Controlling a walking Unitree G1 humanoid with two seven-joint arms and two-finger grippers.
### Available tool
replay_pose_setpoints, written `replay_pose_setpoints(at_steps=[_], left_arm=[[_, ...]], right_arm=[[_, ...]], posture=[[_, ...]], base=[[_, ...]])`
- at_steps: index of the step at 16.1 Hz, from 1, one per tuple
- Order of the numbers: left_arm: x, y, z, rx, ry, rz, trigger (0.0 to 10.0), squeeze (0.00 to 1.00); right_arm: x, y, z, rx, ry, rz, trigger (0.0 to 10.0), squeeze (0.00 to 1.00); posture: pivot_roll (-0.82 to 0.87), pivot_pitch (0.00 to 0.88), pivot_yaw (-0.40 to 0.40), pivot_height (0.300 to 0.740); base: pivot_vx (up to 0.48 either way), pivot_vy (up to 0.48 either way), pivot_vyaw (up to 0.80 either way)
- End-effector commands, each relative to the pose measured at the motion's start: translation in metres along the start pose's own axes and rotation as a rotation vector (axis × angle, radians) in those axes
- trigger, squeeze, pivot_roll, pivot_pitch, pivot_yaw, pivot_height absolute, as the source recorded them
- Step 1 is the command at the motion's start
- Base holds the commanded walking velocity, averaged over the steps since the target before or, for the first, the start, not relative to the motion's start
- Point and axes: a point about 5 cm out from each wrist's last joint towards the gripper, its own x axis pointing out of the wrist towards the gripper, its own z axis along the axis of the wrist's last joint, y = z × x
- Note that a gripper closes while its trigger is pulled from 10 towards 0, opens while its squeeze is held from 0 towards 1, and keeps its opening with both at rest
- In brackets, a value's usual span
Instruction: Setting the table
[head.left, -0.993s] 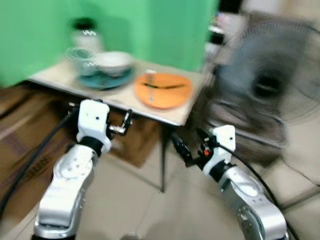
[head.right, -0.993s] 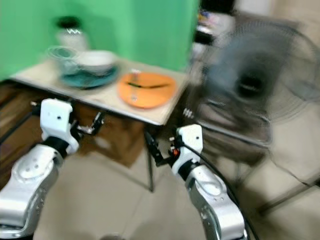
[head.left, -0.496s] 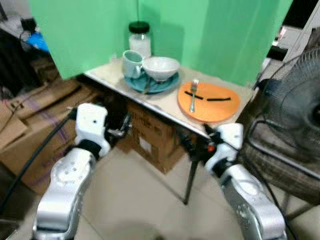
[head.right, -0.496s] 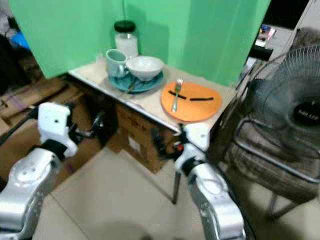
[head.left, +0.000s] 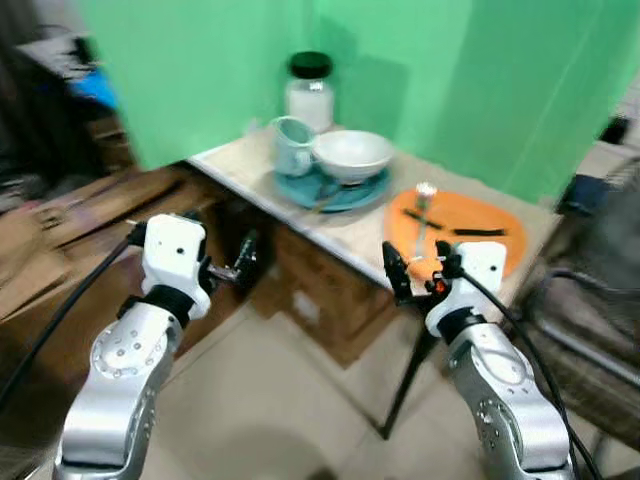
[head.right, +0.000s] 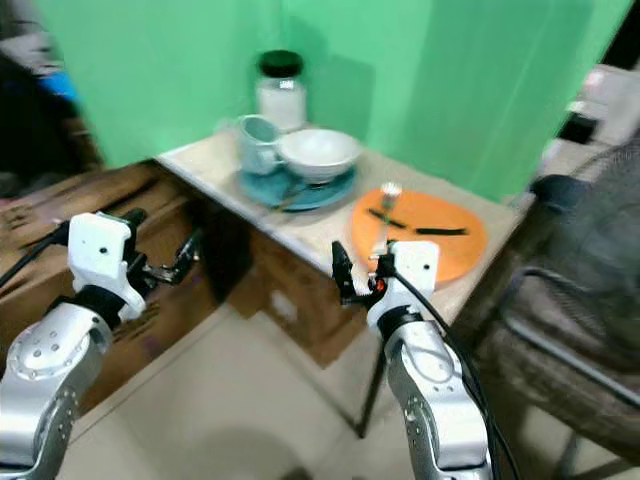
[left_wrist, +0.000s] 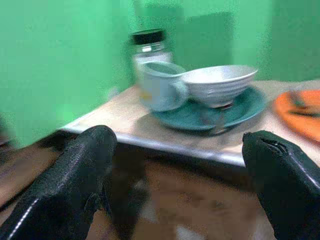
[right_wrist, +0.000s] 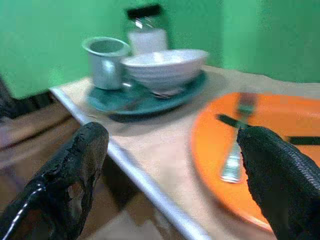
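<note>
The orange plate (head.left: 462, 229) lies at the table's near corner, just ahead of the right gripper (head.right: 352, 277) and below it; a fork (right_wrist: 235, 150) and a dark utensil, probably a knife (head.left: 480, 232), rest on it. Farther along the table (head.left: 350, 232), ahead of the left gripper (head.left: 235, 272) and below it, a teal plate (left_wrist: 235, 107) carries a white bowl (left_wrist: 220, 85) and a pale mug (left_wrist: 159, 85), with a spoon-like handle (left_wrist: 220, 122) lying on its rim. A black-lidded jar (head.left: 309, 92) stands behind them against the green backdrop (head.left: 430, 70).

Both grippers hover short of the table edge with fingers spread wide and nothing between them, the left out over the cardboard boxes (head.left: 80, 230) below the tabletop.

By the look of it the setting has barely begun: the dishes are stacked together and the cutlery sits on the plate instead of beside it. Spreading these pieces to their places is probably all still to do.
</note>
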Motion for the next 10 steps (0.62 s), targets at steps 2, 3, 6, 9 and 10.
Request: replay_pose_setpoints(at_steps=[2,3,6,9,10], left_arm=[[-0.004,-0.015,-0.007,-0.007,0.03,-0.124,10.0,0.0],[-0.007,-0.016,-0.01,-0.003,0.046,-0.151,10.0,0.0],[-0.007,-0.018,-0.011,0.003,0.057,-0.182,10.0,0.0],[-0.009,-0.023,-0.015,0.027,0.082,-0.243,10.0,0.0],[-0.013,-0.025,-0.016,0.019,0.093,-0.285,10.0,0.0]], right_arm=[[0.0,0.0,0.001,-0.041,0.024,0.036,10.0,0.0],[0.002,0.0,0.003,-0.066,0.01,0.043,10.0,0.0],[0.004,0.002,0.006,-0.074,0.023,0.059,10.0,0.0],[0.006,0.001,0.006,-0.067,0.054,0.05,10.0,0.0],[0.01,0.001,0.003,-0.052,0.125,0.044,10.0,0.0]], posture=[[0.09,0.005,0.002,0.74],[0.09,0.008,-0.006,0.74],[0.09,0.01,-0.015,0.74],[0.09,0.01,-0.026,0.74],[0.1,0.014,-0.031,0.74]], base=[[0.401,0.0,0.0],[0.394,0.0,0.0],[0.368,0.0,-0.53],[0.218,0.0,-0.27],[0.0,0.0,0.0]])
